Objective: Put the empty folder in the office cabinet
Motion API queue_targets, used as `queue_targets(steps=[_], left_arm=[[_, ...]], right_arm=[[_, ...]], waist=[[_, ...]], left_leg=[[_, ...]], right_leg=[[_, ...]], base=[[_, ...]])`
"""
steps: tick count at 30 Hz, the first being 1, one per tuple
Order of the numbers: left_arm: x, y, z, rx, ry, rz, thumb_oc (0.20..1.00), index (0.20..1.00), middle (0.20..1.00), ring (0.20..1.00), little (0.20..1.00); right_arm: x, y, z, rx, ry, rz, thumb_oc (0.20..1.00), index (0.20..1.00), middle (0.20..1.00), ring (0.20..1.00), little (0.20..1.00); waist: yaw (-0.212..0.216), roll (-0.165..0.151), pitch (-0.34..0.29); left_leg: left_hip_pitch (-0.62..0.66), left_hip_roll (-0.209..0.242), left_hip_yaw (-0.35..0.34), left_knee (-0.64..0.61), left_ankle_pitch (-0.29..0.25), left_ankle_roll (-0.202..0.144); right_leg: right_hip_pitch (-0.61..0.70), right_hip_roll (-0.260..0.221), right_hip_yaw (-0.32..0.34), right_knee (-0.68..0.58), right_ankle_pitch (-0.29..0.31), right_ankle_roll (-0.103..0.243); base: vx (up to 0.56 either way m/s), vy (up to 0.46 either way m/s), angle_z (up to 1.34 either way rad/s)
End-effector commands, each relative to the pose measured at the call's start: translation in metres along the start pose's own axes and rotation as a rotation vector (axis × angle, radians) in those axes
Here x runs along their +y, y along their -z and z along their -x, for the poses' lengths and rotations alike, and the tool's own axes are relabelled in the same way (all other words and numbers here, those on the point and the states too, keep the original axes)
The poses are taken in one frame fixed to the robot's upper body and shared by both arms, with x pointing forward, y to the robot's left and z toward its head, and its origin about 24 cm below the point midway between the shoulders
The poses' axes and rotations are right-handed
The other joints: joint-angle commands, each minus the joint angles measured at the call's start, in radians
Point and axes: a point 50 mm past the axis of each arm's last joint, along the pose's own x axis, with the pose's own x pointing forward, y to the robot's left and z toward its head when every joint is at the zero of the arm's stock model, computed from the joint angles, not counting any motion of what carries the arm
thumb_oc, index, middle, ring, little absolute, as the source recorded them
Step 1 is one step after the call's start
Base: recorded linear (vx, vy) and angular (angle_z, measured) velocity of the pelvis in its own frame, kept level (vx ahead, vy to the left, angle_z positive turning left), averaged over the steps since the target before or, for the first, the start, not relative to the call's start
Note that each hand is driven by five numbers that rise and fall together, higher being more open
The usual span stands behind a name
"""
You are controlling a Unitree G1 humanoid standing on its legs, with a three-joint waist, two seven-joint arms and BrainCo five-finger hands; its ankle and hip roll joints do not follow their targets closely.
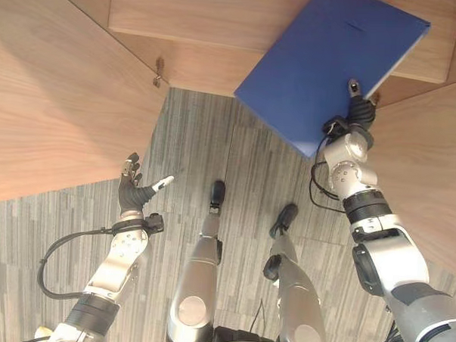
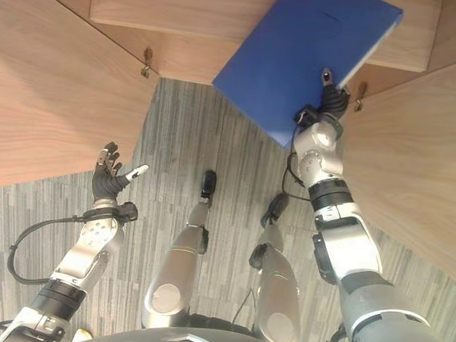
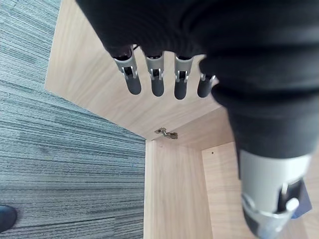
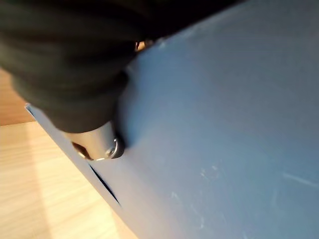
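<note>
A blue folder (image 1: pixel 323 61) hangs tilted at the open wooden cabinet (image 1: pixel 189 18), its far corner over the cabinet's shelf edge. My right hand (image 1: pixel 359 108) grips its near right edge, thumb pressed on the upper cover (image 4: pixel 239 124) and fingers hidden beneath. My left hand (image 1: pixel 132 189) is held up, open and empty, beside the cabinet's left door (image 1: pixel 57 103); its straight fingers (image 3: pixel 154 79) point toward the cabinet's inner wall.
The cabinet's right door (image 1: pixel 432 172) stands open beside my right arm. A metal hinge (image 1: pixel 158 69) sits at the left door's inner corner. Grey striped carpet (image 1: pixel 207 140) lies between the two doors.
</note>
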Motion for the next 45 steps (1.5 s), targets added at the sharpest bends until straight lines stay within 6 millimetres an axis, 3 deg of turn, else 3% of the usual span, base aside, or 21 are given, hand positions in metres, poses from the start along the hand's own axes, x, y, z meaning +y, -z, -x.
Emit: queue_targets(steps=[1, 2, 6, 7, 8, 10, 11, 12, 13, 14, 16, 19, 20, 23, 25, 28, 30, 32, 44, 45], left_arm=[[0.018, 0.002, 0.012, -0.018, -0.053, -0.063, 1.000, 1.000, 1.000, 1.000, 1.000], [0.017, 0.003, 0.012, -0.012, -0.053, -0.058, 1.000, 1.000, 1.000, 1.000, 1.000], [0.018, 0.006, 0.012, 0.005, -0.051, -0.065, 1.000, 1.000, 1.000, 1.000, 1.000], [0.019, 0.006, 0.012, 0.008, -0.054, -0.072, 1.000, 1.000, 1.000, 1.000, 1.000], [0.019, 0.006, 0.012, 0.008, -0.053, -0.072, 1.000, 1.000, 1.000, 1.000, 1.000], [0.019, 0.006, 0.012, 0.008, -0.053, -0.072, 1.000, 1.000, 1.000, 1.000, 1.000], [0.025, 0.006, 0.014, 0.008, -0.050, -0.088, 1.000, 1.000, 1.000, 1.000, 1.000], [0.024, 0.005, 0.014, 0.008, -0.044, -0.090, 1.000, 1.000, 1.000, 1.000, 1.000], [0.024, 0.005, 0.014, 0.008, -0.044, -0.090, 1.000, 1.000, 1.000, 1.000, 1.000], [0.021, 0.008, 0.014, 0.022, -0.022, -0.095, 1.000, 1.000, 1.000, 1.000, 1.000], [0.017, 0.010, 0.014, 0.024, -0.006, -0.097, 1.000, 1.000, 1.000, 1.000, 1.000], [0.013, 0.010, 0.014, 0.023, 0.004, -0.081, 1.000, 1.000, 1.000, 1.000, 1.000], [0.011, 0.011, 0.012, 0.029, 0.000, -0.072, 1.000, 1.000, 1.000, 1.000, 1.000], [0.012, 0.015, 0.013, 0.046, -0.006, -0.068, 1.000, 1.000, 1.000, 1.000, 1.000], [0.013, 0.016, 0.014, 0.054, -0.006, -0.067, 1.000, 1.000, 1.000, 1.000, 1.000], [0.013, 0.016, 0.014, 0.054, -0.006, -0.067, 1.000, 1.000, 1.000, 1.000, 1.000], [0.011, 0.015, 0.013, 0.049, 0.000, -0.059, 1.000, 1.000, 1.000, 1.000, 1.000], [0.008, 0.013, 0.010, 0.037, 0.001, -0.044, 1.000, 1.000, 1.000, 1.000, 1.000], [-0.008, 0.010, 0.004, 0.011, 0.054, -0.037, 1.000, 1.000, 1.000, 1.000, 1.000], [-0.009, 0.010, 0.004, 0.011, 0.058, -0.034, 1.000, 1.000, 1.000, 1.000, 1.000]], right_arm=[[0.008, -0.010, -0.001, -0.059, -0.041, -0.040, 0.200, 0.200, 0.200, 0.200, 0.200], [0.006, -0.009, 0.001, -0.060, -0.036, -0.047, 0.200, 0.200, 0.200, 0.200, 0.200], [0.004, -0.008, 0.004, -0.064, -0.034, -0.059, 0.200, 0.200, 0.200, 0.200, 0.200], [0.003, -0.009, 0.006, -0.069, -0.039, -0.058, 0.200, 0.200, 0.200, 0.200, 0.200], [0.003, -0.009, 0.006, -0.070, -0.039, -0.058, 0.200, 0.200, 0.200, 0.200, 0.200], [0.003, -0.009, 0.006, -0.070, -0.039, -0.058, 0.200, 0.200, 0.200, 0.200, 0.200], [-0.003, -0.012, 0.005, -0.078, -0.024, -0.065, 0.200, 0.200, 0.200, 0.200, 0.200], [-0.009, -0.014, 0.005, -0.086, -0.008, -0.070, 0.200, 0.200, 0.200, 0.200, 0.200], [-0.009, -0.014, 0.005, -0.086, -0.008, -0.070, 0.200, 0.200, 0.200, 0.200, 0.200], [-0.020, -0.019, 0.006, -0.108, 0.017, -0.073, 0.200, 0.200, 0.200, 0.200, 0.200], [-0.027, -0.023, 0.006, -0.121, 0.030, -0.067, 0.200, 0.200, 0.200, 0.200, 0.200], [-0.035, -0.028, 0.002, -0.129, 0.066, -0.062, 0.200, 0.200, 0.200, 0.200, 0.200], [-0.038, -0.029, 0.002, -0.130, 0.080, -0.063, 0.200, 0.200, 0.200, 0.200, 0.200], [-0.047, -0.030, 0.000, -0.124, 0.108, -0.069, 0.200, 0.200, 0.200, 0.200, 0.200], [-0.048, -0.030, -0.001, -0.124, 0.112, -0.069, 0.200, 0.200, 0.200, 0.200, 0.200], [-0.048, -0.030, -0.001, -0.124, 0.112, -0.069, 0.200, 0.200, 0.200, 0.200, 0.200], [-0.057, -0.044, -0.007, -0.151, 0.153, -0.092, 0.200, 0.200, 0.200, 0.200, 0.200], [-0.061, -0.068, -0.015, -0.209, 0.182, -0.113, 0.200, 0.200, 0.200, 0.200, 0.200], [-0.038, -0.126, -0.023, -0.362, 0.017, -0.142, 0.200, 0.200, 0.200, 0.200, 0.200], [-0.039, -0.140, -0.023, -0.413, 0.037, -0.183, 0.200, 0.200, 0.200, 0.200, 0.200]], waist=[[0.010, -0.078, -0.044], [0.015, -0.088, -0.022], [0.013, -0.074, -0.011], [0.011, -0.056, -0.014], [0.010, -0.058, -0.007], [0.010, -0.058, -0.008], [0.013, -0.043, 0.001], [0.003, -0.046, 0.001], [0.003, -0.046, 0.001], [-0.022, -0.033, 0.001], [-0.033, -0.025, 0.001], [-0.039, -0.035, 0.001], [-0.045, -0.049, 0.001], [-0.056, -0.064, 0.001], [-0.048, -0.057, 0.001], [-0.048, -0.057, 0.001], [-0.035, -0.055, 0.001], [-0.022, -0.044, 0.001], [0.017, 0.004, -0.019], [0.023, 0.018, -0.028]], left_leg=[[-0.017, -0.036, -0.036, 0.043, -0.129, -0.025], [-0.053, -0.064, -0.057, 0.153, -0.184, -0.003], [-0.072, -0.084, -0.063, 0.221, -0.233, 0.027], [-0.062, -0.085, -0.074, 0.238, -0.274, 0.038], [-0.076, -0.091, -0.067, 0.241, -0.246, 0.043], [-0.076, -0.091, -0.067, 0.241, -0.246, 0.043], [-0.026, -0.081, -0.072, 0.253, -0.298, 0.038], [-0.036, -0.094, -0.073, 0.266, -0.287, 0.045], [-0.037, -0.094, -0.073, 0.267, -0.288, 0.045], [-0.001, -0.106, -0.095, 0.282, -0.317, 0.046], [0.011, -0.110, -0.111, 0.318, -0.347, 0.043], [-0.019, -0.131, -0.131, 0.427, -0.391, 0.043], [-0.035, -0.156, -0.143, 0.475, -0.422, 0.051], [-0.056, -0.187, -0.153, 0.517, -0.446, 0.058], [-0.053, -0.177, -0.159, 0.528, -0.463, 0.059], [-0.053, -0.177, -0.159, 0.529, -0.463, 0.059], [-0.051, -0.178, -0.188, 0.498, -0.466, 0.045], [-0.036, -0.168, -0.217, 0.409, -0.428, 0.030], [0.021, -0.126, -0.255, 0.063, -0.236, -0.002], [0.023, -0.128, -0.262, 0.026, -0.211, -0.008]], right_leg=[[0.027, -0.064, 0.038, 0.005, -0.076, 0.107], [0.031, -0.088, 0.034, 0.055, -0.092, 0.111], [-0.001, -0.137, 0.037, 0.156, -0.091, 0.130], [-0.018, -0.159, 0.060, 0.227, -0.109, 0.152], [-0.028, -0.166, 0.053, 0.225, -0.087, 0.143], [-0.028, -0.166, 0.053, 0.225, -0.087, 0.143], [-0.124, -0.199, 0.023, 0.235, -0.010, 0.156], [-0.160, -0.198, 0.036, 0.201, 0.027, 0.156], [-0.160, -0.198, 0.036, 0.200, 0.028, 0.156], [-0.199, -0.180, 0.098, 0.120, 0.040, 0.175], [-0.203, -0.166, 0.113, 0.075, 0.044, 0.172], [-0.188, -0.175, 0.086, 0.044, 0.061, 0.162], [-0.171, -0.171, 0.095, 0.028, 0.079, 0.159], [-0.183, -0.176, 0.114, 0.038, 0.119, 0.172], [-0.178, -0.161, 0.115, 0.036, 0.120, 0.176], [-0.178, -0.161, 0.115, 0.036, 0.120, 0.176], [-0.178, -0.148, 0.100, 0.030, 0.116, 0.165], [-0.179, -0.156, 0.069, 0.030, 0.110, 0.158], [-0.194, -0.169, 0.005, 0.005, 0.095, 0.166], [-0.195, -0.170, 0.002, 0.005, 0.091, 0.170]], base=[[-0.07, 0.024, -0.07], [-0.07, 0.015, -0.05], [-0.02, 0.101, 0.00], [0.00, 0.086, 0.10], [0.01, 0.079, 0.10], [0.07, 0.055, 0.12], [0.22, 0.080, 0.10], [0.22, 0.079, 0.08], [0.15, -0.042, 0.16], [0.17, -0.029, 0.30], [0.19, -0.021, 0.44], [0.11, -0.073, 0.52], [0.08, -0.092, 0.87], [0.08, -0.084, 0.73], [0.08, -0.056, -0.15], [0.06, -0.070, -0.04], [0.15, -0.268, 0.01], [0.03, -0.174, 0.40], [0.00, -0.072, 0.19], [0.01, -0.018, 0.13]])
